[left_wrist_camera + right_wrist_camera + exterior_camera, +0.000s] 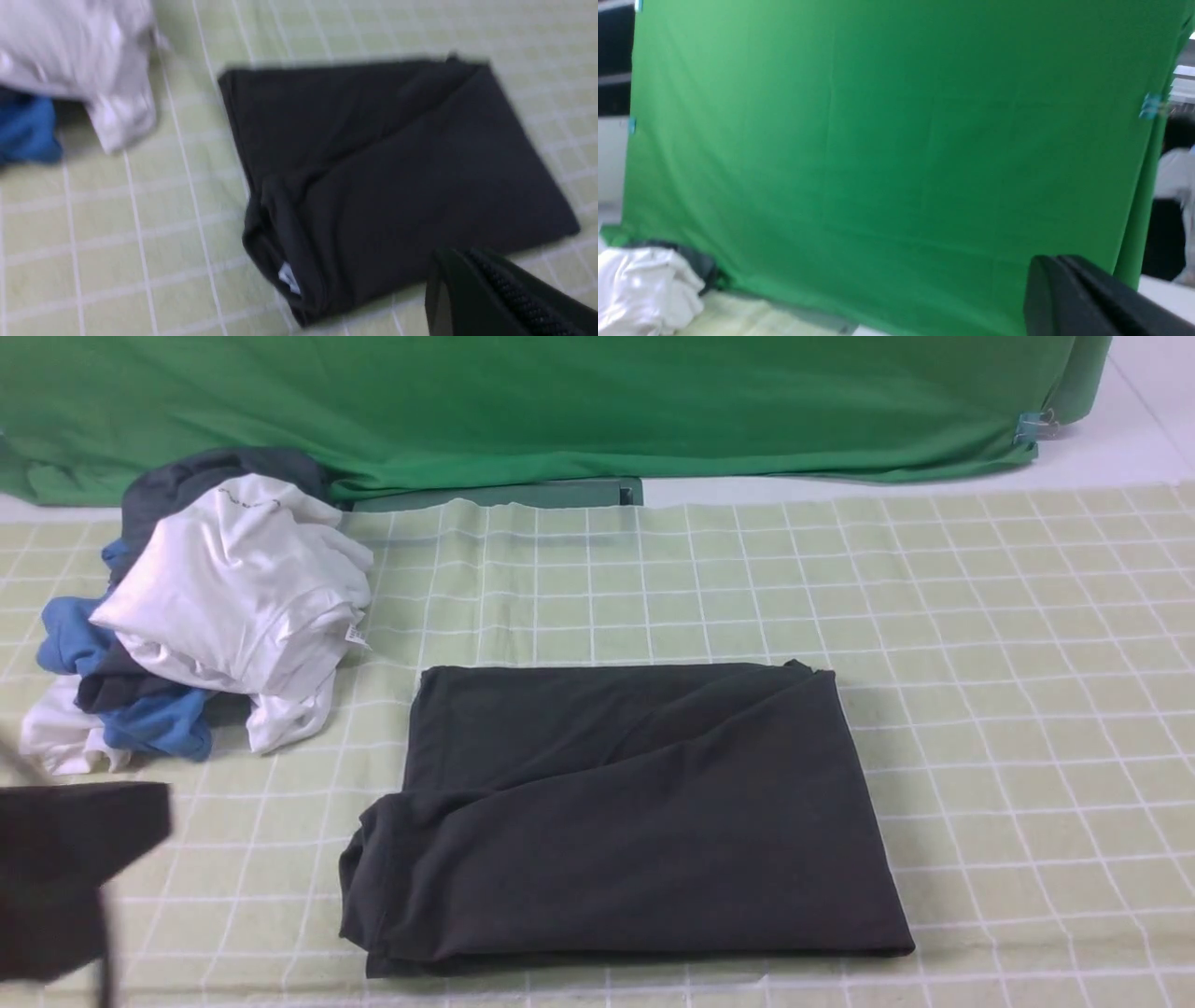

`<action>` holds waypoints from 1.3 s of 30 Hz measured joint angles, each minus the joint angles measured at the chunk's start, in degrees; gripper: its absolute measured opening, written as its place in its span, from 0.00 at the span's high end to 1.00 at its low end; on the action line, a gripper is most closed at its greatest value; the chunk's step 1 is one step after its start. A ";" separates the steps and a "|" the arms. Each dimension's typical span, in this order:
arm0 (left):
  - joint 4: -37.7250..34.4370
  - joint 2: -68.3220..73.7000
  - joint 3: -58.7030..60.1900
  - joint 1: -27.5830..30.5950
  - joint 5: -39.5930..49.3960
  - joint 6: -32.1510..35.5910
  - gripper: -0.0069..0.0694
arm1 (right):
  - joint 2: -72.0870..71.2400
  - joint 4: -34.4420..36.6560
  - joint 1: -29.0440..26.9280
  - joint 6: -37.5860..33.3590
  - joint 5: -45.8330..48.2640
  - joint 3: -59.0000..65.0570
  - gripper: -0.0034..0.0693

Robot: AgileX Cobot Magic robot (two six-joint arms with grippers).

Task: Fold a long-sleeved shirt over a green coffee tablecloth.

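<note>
The long-sleeved shirt (625,821) lies folded on the green coffee tablecloth (1008,644), beside a heap of garments (224,607). The left end effector (448,280) and right end effector (1045,275) are both closed, holding nothing.

Matte black, blocky left arm housing (75,868) with flat faces and a squared edge, blurred in front view. Black wedge-shaped left gripper (472,294), smooth-sided, edged by a ribbed black strip (518,298). Similar plain matte black right gripper (1069,294), two flat plates pressed together, without markings.
</note>
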 joint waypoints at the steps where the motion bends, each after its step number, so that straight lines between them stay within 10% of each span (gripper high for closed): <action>1: 0.45 -3.12 1.38 0.00 -1.59 0.00 0.90 | -2.76 -0.13 0.00 0.18 -3.08 2.95 0.95; 39: 6.32 -13.00 10.96 0.00 -18.21 2.29 0.89 | -6.95 -0.13 0.00 0.60 -12.88 8.87 0.66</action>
